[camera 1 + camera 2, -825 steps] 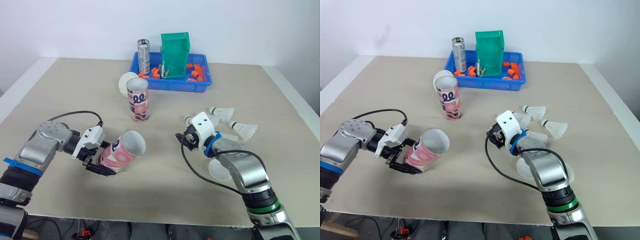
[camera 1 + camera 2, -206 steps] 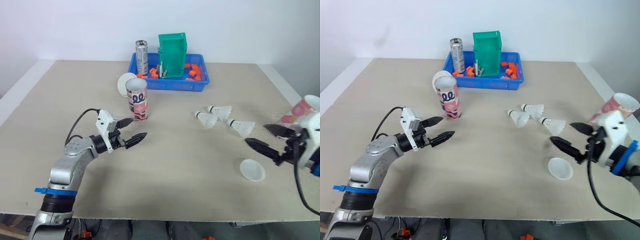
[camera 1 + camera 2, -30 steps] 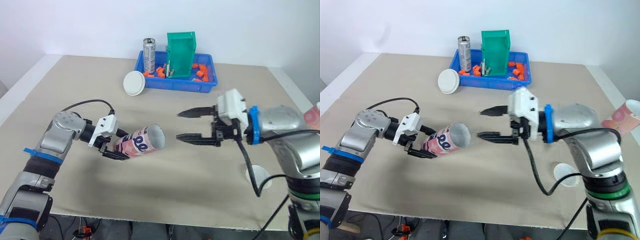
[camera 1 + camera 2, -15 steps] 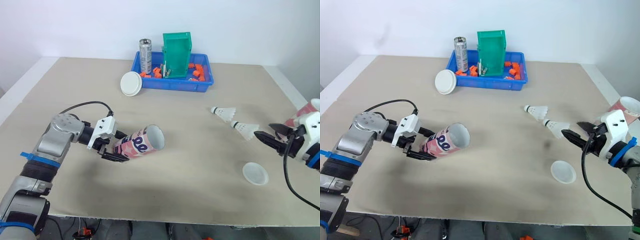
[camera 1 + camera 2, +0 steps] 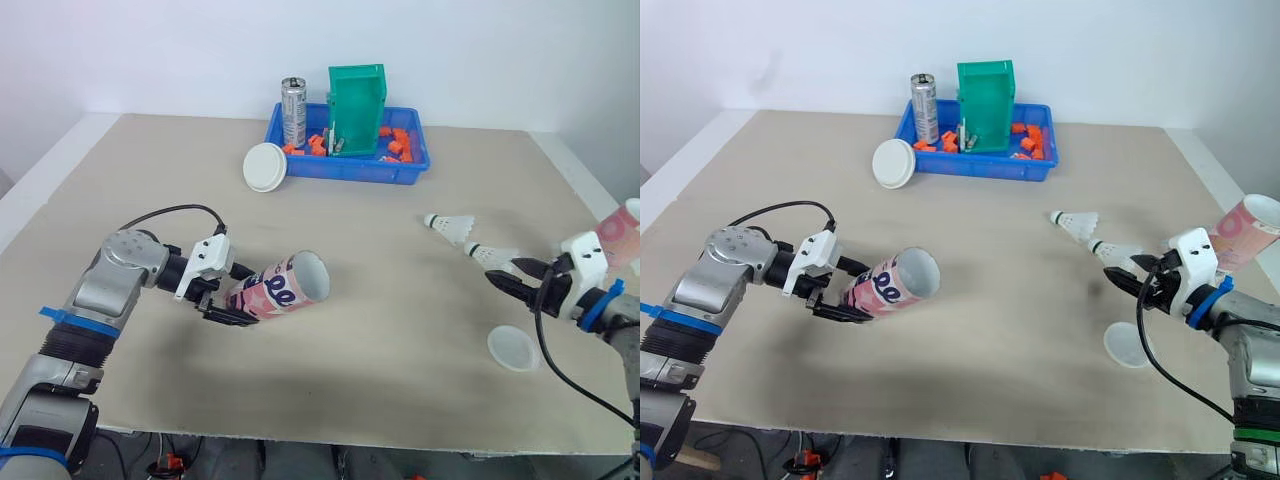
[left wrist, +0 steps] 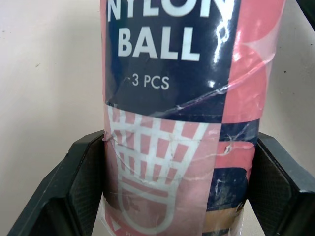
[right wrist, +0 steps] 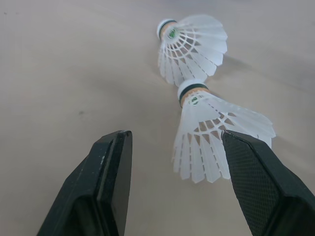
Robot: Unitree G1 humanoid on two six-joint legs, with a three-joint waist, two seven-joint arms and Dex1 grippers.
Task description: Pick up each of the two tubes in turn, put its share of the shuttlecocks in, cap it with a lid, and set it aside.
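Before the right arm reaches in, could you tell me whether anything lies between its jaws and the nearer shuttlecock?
Nothing visible does. The right jaws are open, with bare table between them and the nearer shuttlecock; the other shuttlecock lies beyond it.

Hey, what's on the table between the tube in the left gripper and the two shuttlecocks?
Nothing: the left eye view shows bare table between the tube and the shuttlecocks.

The left arm [image 5: 105,285] reaches in from the left edge of the surface [image 5: 380,340], elbow bent. Its black two-fingered left gripper [image 5: 224,300] has its jaws clamped on a pink and navy cardboard tube [image 5: 285,288], held at a tilt. The right arm [image 5: 622,330] comes in low from the right edge; the right gripper [image 5: 503,271] points left, jaws part open.
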